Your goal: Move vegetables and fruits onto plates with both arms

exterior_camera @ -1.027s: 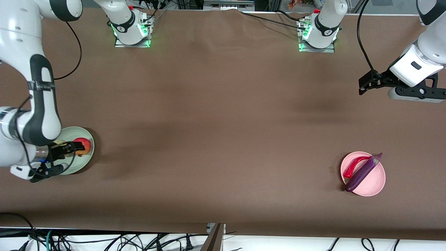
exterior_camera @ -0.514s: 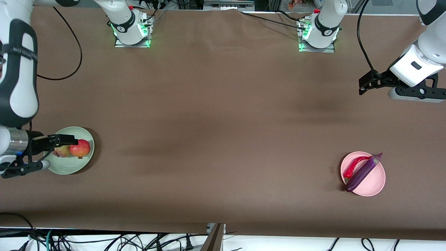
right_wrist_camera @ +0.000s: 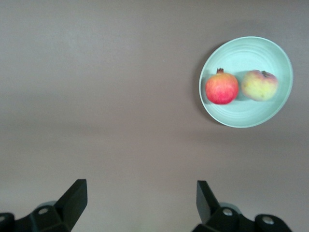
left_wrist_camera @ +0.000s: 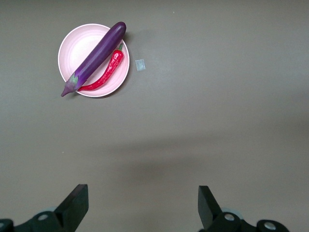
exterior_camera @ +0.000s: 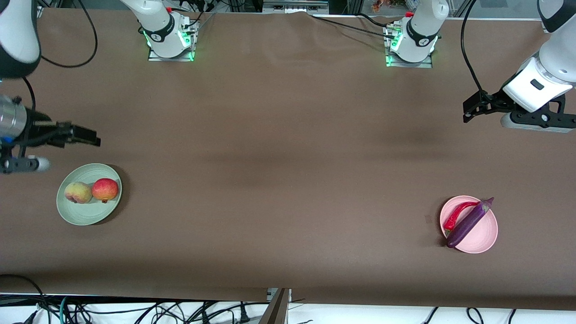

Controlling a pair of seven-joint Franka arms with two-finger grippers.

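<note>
Brown cloth covers the long table from edge to edge, with both arm bases bolted along its farther edge and loose cables hanging below the nearer edge.

Over the last second the right gripper has lifted off the pale green plate and pulled back; it now hangs over bare cloth just beside the plate, jaws spread wide and empty. It leaves the peach and the pomegranate-like fruit sitting side by side on that plate, touching or nearly so, close to the table's edge at the right arm's end.

The left gripper waits over the cloth at the left arm's end, jaws likewise released and holding nothing. Its wrist camera looks down on the pale pink plate, where the eggplant lies across the dish with its cap overhanging the rim and the chili pepper curves alongside it. A small pale scrap lies on the cloth just beside that plate.

With all four items plated and nothing loose, the transfer looks complete.
</note>
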